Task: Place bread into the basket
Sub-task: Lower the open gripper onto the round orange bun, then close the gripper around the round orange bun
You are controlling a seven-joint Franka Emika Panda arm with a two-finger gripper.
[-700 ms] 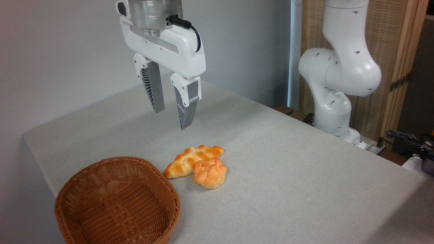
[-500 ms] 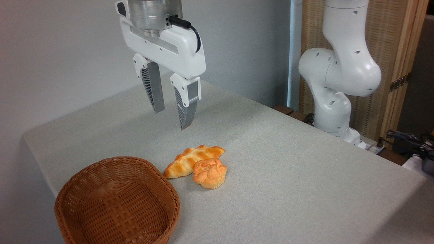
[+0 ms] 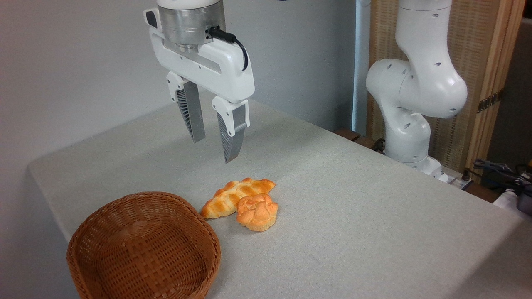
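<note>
Gripper: I see my gripper (image 3: 213, 148) hanging in the air above the table, up and to the left of the bun, fingers pointing down; the jaws stand apart with a clear gap and nothing between them.
Fingers: two grey ribbed fingers (image 3: 189, 114) on white mounts (the right one reaches lower in my view than the left).
Bread: the small lumpy golden-orange bun (image 3: 257, 212) sits on the table, outside the basket.
Braided loaf: a longer pointed golden loaf (image 3: 232, 195) lies just behind and to the left of the bun, touching it, or so close that I cannot see a gap.
Basket: the round brown wicker basket (image 3: 143, 248) stands down and to the left of the bun, near the table's front-left edge; nothing lies in it, and the loaf's pointed end comes close to its rim.
Table: pale grey speckled top (image 3: 374, 216), carrying the bun, loaf and basket.
Arm: the white arm's base and joints (image 3: 415, 95) rise well to the right of the bun, beyond the table's far edge.
</note>
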